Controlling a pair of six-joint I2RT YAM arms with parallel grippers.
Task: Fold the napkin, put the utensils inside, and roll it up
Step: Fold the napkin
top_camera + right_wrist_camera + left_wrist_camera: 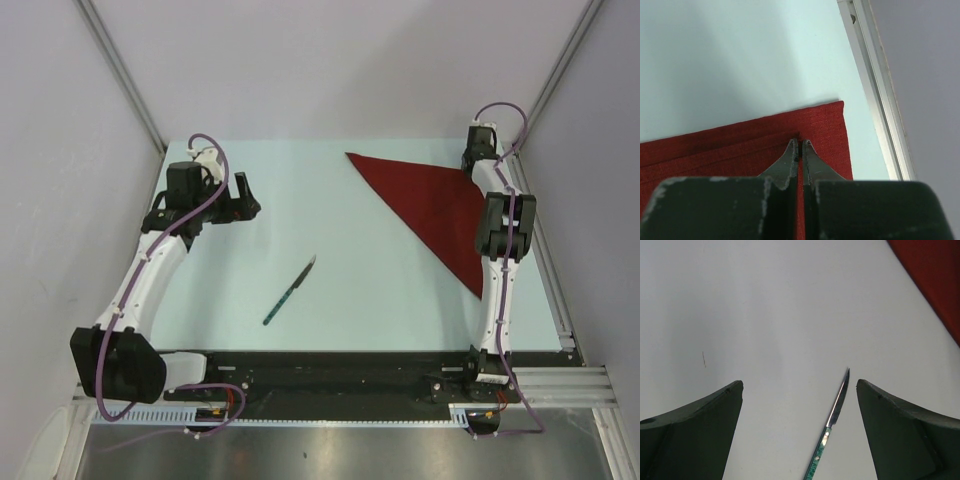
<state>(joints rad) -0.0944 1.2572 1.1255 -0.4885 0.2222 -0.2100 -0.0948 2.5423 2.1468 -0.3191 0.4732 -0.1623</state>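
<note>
Right wrist view: we saw the right jaws pinched shut on a corner of the dark red napkin (pixel 740 145) by the tabletop (pixel 715 60) edge; a careless tug could undo its fold. The left jaws hung wide open, empty, over bare table to the left of the knife (pixel 836 405), which lay well apart from the cloth.

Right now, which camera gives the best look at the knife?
The top external view: the whole knife lies in the open, handle and blade both visible. The left wrist view catches its blade and part of the handle, cut off at the bottom edge. The right wrist view shows the napkin, no knife.
</note>
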